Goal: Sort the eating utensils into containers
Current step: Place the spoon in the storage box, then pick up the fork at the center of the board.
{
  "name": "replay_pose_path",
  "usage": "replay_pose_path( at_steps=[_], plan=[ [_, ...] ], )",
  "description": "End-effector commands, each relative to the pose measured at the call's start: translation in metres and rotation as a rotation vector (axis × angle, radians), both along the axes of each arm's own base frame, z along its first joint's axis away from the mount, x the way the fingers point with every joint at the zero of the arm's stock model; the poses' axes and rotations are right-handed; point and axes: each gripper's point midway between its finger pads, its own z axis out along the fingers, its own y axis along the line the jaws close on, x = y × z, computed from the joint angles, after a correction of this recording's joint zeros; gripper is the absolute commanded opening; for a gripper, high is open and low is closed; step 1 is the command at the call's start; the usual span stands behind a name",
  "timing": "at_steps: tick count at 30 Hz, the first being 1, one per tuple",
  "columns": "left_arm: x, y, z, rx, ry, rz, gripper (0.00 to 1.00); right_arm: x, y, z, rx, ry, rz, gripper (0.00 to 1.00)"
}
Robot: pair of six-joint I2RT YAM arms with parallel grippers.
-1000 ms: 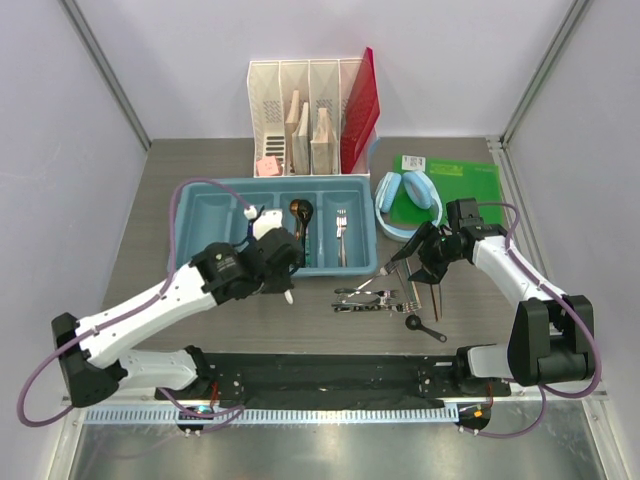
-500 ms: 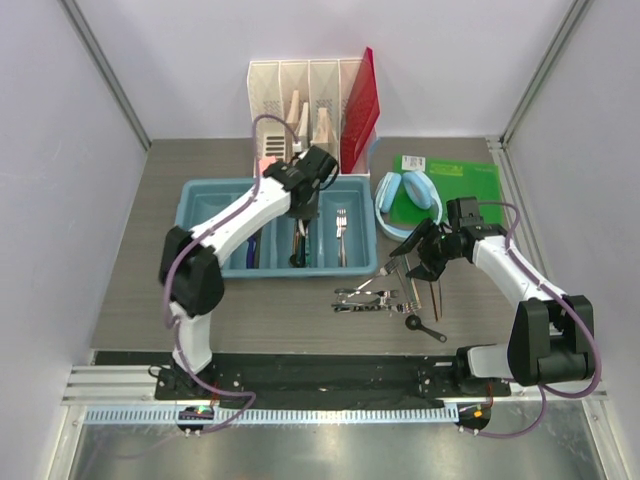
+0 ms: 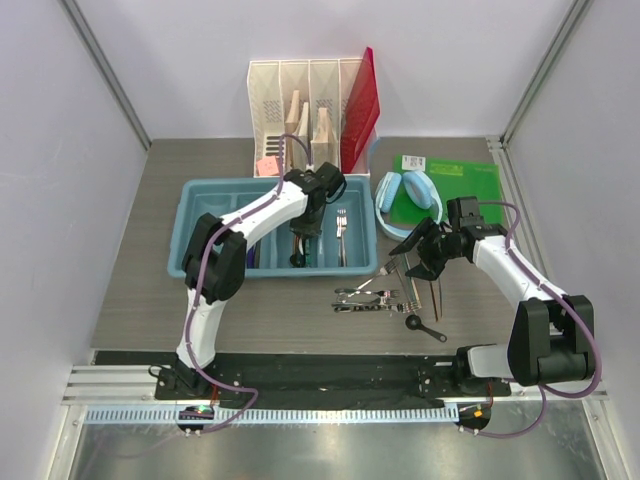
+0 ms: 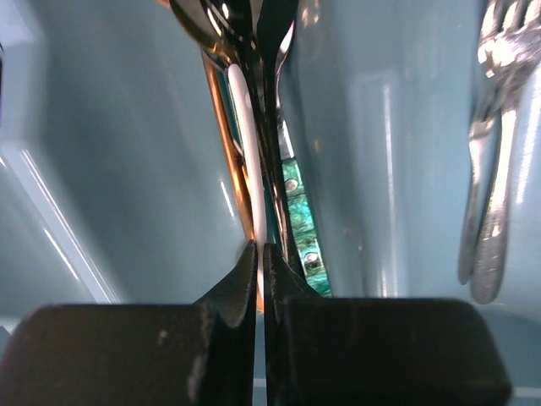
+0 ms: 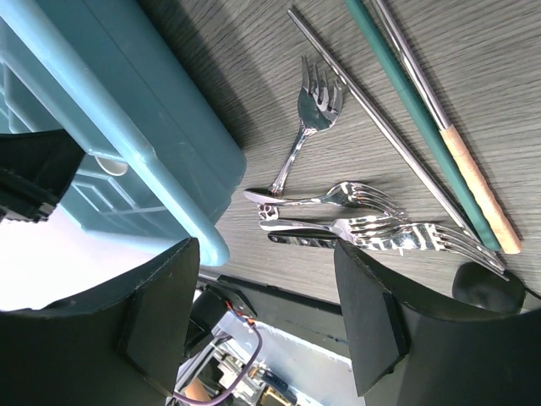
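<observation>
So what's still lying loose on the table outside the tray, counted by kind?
Forks: 4 (three overlap in a pile)
Chopsticks: 5
Dark spoon: 1
Total: 10

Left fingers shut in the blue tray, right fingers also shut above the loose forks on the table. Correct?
Not quite: the right fingers stand wide open, as the right wrist view shows. Left fingers shut in the blue tray, right fingers open above the loose forks on the table.
</observation>
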Motion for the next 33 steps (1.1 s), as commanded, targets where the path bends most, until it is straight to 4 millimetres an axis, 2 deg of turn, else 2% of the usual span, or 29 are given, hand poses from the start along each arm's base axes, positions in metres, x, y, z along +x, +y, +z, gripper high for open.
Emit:
replay_pose_path(
  at_steps=[1,4,9,11,14,18,19,21,22,23,25,26,28,29,31,32,33],
  plan=[
    [0.000,0.006,-0.002,0.027,0.009,-0.006,0.00,0.007,0.006,0.017,0.031,-0.062,0.012,0.70],
    [-0.002,0.009,-0.006,0.043,0.021,0.010,0.02,0.009,0.006,0.019,0.034,-0.066,0.009,0.70],
    [0.002,0.013,-0.002,0.047,-0.019,0.033,0.30,0.008,0.006,0.023,0.035,-0.069,0.004,0.70],
    [0.004,0.013,0.001,0.038,-0.042,0.052,0.31,0.004,0.005,0.020,0.030,-0.060,0.007,0.70],
    [0.007,0.012,0.014,0.009,-0.086,0.082,0.31,-0.001,0.004,0.017,0.020,-0.053,0.008,0.70],
    [0.002,0.006,0.053,-0.092,-0.136,0.130,0.32,0.000,0.000,0.017,-0.007,-0.055,0.008,0.70],
    [-0.003,0.003,0.071,-0.139,-0.154,0.127,0.32,0.003,0.000,0.019,-0.011,-0.061,0.009,0.70],
    [-0.015,0.000,0.084,-0.173,-0.174,0.121,0.33,0.005,-0.002,0.019,-0.023,-0.068,0.016,0.70],
    [-0.020,0.000,0.105,-0.222,-0.216,0.124,0.34,0.007,-0.003,0.019,-0.032,-0.073,0.016,0.70],
    [-0.031,0.003,0.100,-0.224,-0.201,0.122,0.37,0.006,-0.005,0.018,-0.049,-0.078,0.030,0.70],
    [-0.046,0.003,0.108,-0.280,-0.204,0.137,0.38,-0.001,-0.009,0.012,-0.077,-0.051,0.046,0.70],
    [-0.062,0.007,0.111,-0.320,-0.183,0.134,0.38,-0.005,-0.011,0.009,-0.091,-0.037,0.056,0.70],
    [-0.081,0.008,0.115,-0.382,-0.167,0.148,0.38,-0.022,-0.018,-0.006,-0.140,0.027,0.093,0.70],
    [-0.097,0.015,0.114,-0.398,-0.158,0.147,0.38,-0.028,-0.021,-0.011,-0.156,0.049,0.102,0.70],
    [-0.118,0.008,0.109,-0.448,-0.121,0.110,0.36,-0.044,-0.025,-0.024,-0.179,0.100,0.128,0.70],
    [-0.134,0.012,0.103,-0.459,-0.107,0.098,0.35,-0.048,-0.027,-0.028,-0.189,0.112,0.129,0.70],
    [-0.148,0.003,0.100,-0.472,-0.094,0.048,0.35,-0.052,-0.028,-0.030,-0.194,0.122,0.130,0.70]
  ],
)
